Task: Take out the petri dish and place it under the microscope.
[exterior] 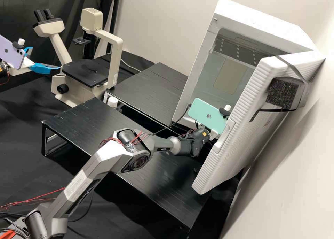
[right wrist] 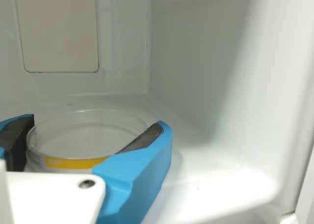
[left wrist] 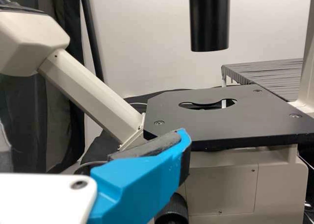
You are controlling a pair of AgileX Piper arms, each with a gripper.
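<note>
Evidently, right pincer (exterior: 215, 132) at petri dish (right wrist: 76, 162), grip unclear, room beyond; left pincer (exterior: 46, 58) parted near microscope stage (exterior: 79, 72) edge.

Your two arms, fingers spread at the left gripper.
High view: your left gripper (exterior: 46, 58) lies near one edge; your right arm (exterior: 104, 162) bends at the elbow (exterior: 136, 159) toward the right gripper (exterior: 213, 136), whose blue fingers (right wrist: 142, 167) are at the petri dish, though whether they grip it is unclear.

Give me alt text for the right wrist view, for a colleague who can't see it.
Clear petri dish with a yellow band, inside a white chamber, flanked by the right end effector; whether it grips the dish is unclear. Behind is a beige panel on the back wall.
</note>
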